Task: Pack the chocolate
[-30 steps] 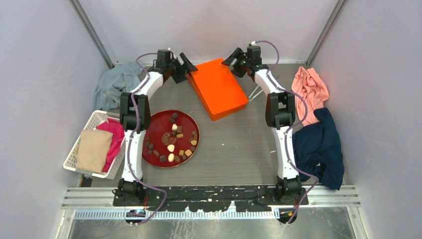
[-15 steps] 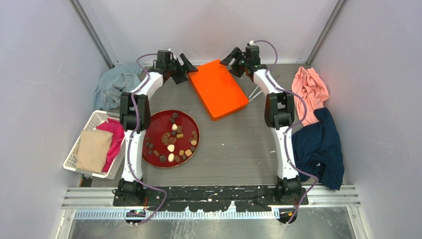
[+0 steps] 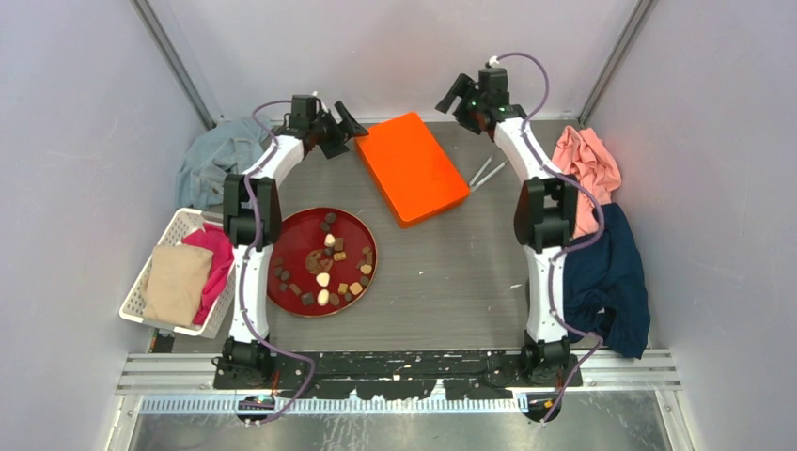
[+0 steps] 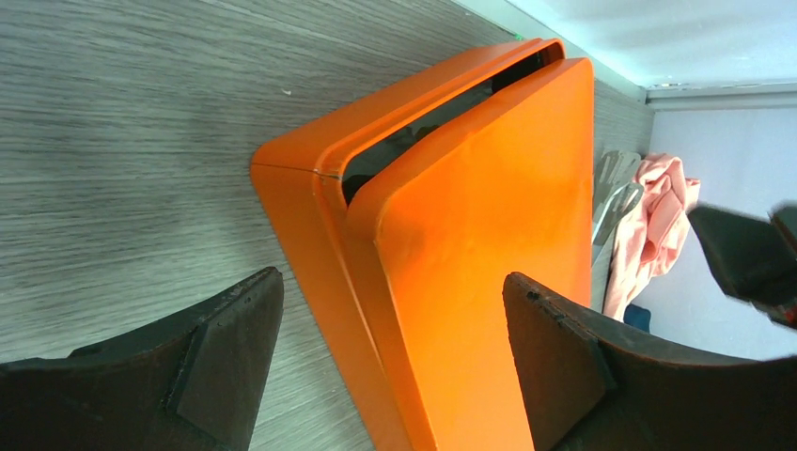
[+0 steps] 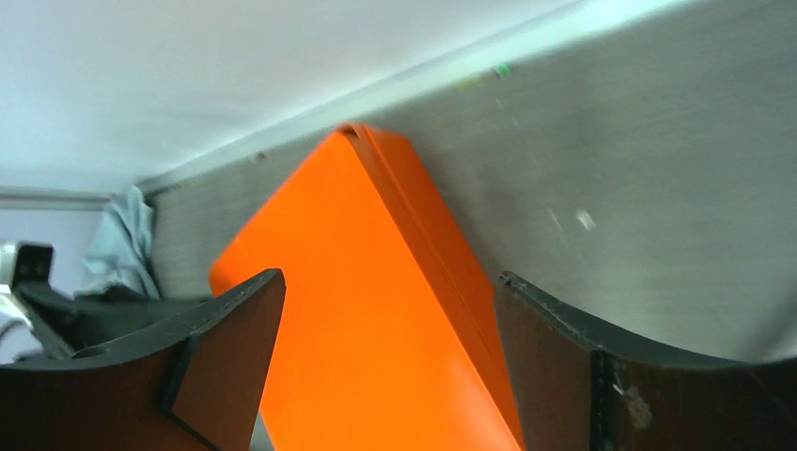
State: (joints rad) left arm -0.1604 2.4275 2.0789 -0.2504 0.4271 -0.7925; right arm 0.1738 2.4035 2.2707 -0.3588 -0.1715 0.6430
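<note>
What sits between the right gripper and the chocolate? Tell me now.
The orange box lies between the right gripper and the chocolate on the red plate, as the top view shows.

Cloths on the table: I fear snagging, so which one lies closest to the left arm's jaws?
The grey-blue cloth at the far left corner; the peach cloth and navy cloth lie at the right, two more in the basket.
</note>
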